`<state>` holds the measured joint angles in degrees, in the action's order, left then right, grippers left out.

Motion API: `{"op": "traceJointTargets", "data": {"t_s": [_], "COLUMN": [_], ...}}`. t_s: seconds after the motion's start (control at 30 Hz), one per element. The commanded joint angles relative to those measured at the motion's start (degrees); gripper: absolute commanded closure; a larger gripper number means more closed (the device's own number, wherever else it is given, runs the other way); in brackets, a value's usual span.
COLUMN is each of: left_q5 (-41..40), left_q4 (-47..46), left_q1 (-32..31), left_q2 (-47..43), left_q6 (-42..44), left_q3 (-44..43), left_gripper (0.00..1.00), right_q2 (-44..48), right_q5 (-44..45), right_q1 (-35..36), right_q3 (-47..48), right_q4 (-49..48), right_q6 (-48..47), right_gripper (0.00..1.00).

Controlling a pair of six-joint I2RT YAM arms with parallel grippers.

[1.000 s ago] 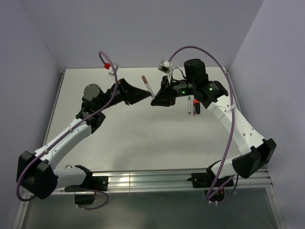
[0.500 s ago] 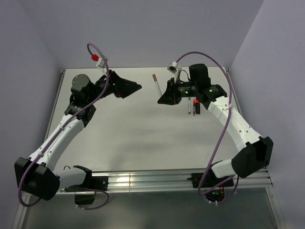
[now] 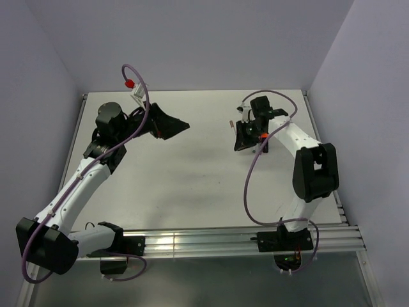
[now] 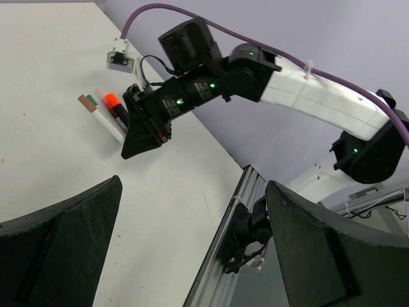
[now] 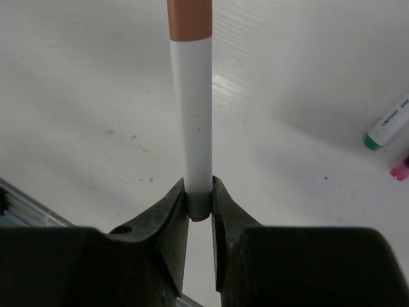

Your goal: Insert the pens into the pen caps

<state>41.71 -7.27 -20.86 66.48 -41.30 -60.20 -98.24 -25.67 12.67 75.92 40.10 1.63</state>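
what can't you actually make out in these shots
- Right wrist view: the white pen is clamped in the right gripper, and its brownish-red cap runs off the top edge, so its end is unseen.
- Right wrist view: a green-tipped pen and a pink tip are cut off by the right edge.
- Orange-tipped marker: mostly in sight beside the right arm in the top view, and partly behind the right gripper in the left wrist view.

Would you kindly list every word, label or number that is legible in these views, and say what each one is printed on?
Dark print along the barrel of the white pen with the green end: too small and blurred to read.
White pen with the brownish-red cap: no print on the side shown.
Nothing else in any view carries legible text.
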Motion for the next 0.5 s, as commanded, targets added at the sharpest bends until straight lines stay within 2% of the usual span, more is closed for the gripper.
{"op": "traceJointTargets", "data": {"t_s": [0.0,0.2,0.47], "left_q5": [-0.6,-1.0,-0.4], "left_q4": [1.3,1.5,0.0], "left_q1": [0.2,0.1,0.1], "left_q2": [-1.0,-2.4,-2.0], "left_q6": [1.1,1.2,0.7], "left_q3": [-0.8,1.0,2.0], "left_gripper": [0.0,0.0,0.01], "right_q2": [-5.4,-12.1,-15.3], "right_q5": [6.2,9.0,11.4], "right_q1": [-1.4,-3.0,-5.1], "right_q3": [3.6,5.9,10.0], "right_q4": [3.4,4.7,5.3], "right_q6": [-0.1,1.7,3.2], "right_gripper": [1.0,1.0,1.0]}}
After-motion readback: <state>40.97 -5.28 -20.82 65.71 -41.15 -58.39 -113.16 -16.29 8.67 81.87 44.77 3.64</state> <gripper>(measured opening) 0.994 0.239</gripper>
